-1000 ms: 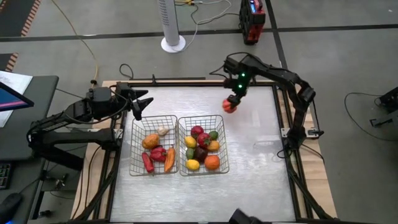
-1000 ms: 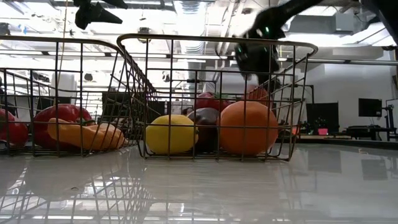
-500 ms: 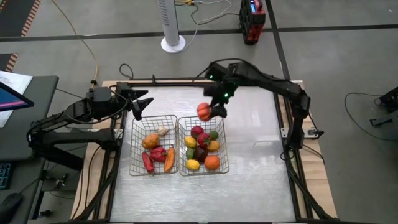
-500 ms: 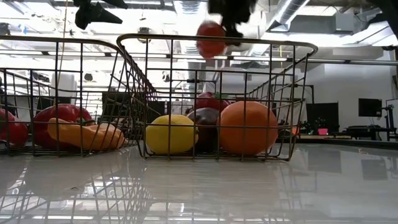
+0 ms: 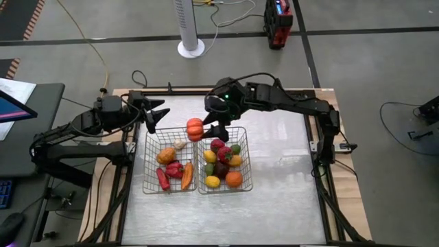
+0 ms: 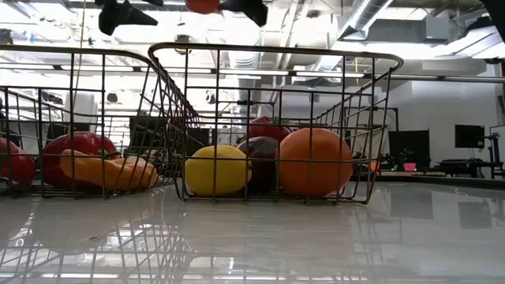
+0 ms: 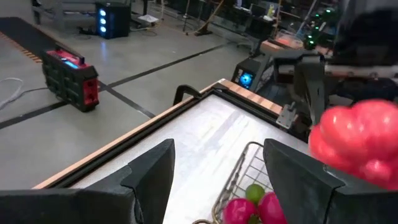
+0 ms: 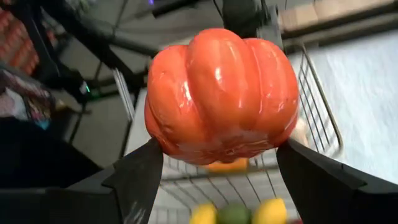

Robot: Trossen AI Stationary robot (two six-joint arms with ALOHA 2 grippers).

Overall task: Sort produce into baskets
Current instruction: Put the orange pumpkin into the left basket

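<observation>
Nearly sorted: we saw one piece left.
Right tool [image 5: 204,130] held a pumpkin [image 5: 195,128] above the baskets [image 5: 169,184]; left tool [image 5: 155,113] part open, idle.

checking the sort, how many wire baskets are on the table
2, side by side mid-table: the left basket near the left arm, the right basket touching it. The right gripper holds an orange pumpkin above their far edge.

Right gripper [image 5: 204,130], with red-orange ribbed pumpkin [image 5: 195,128] clamped between its fingers: moved left from bare table [image 5: 274,137] right of the baskets, across the far edge of right basket [image 5: 224,160], now above the far rim where both baskets meet, by left basket [image 5: 169,161]. Low view: pumpkin [image 6: 203,5] raised to the top edge.
</observation>
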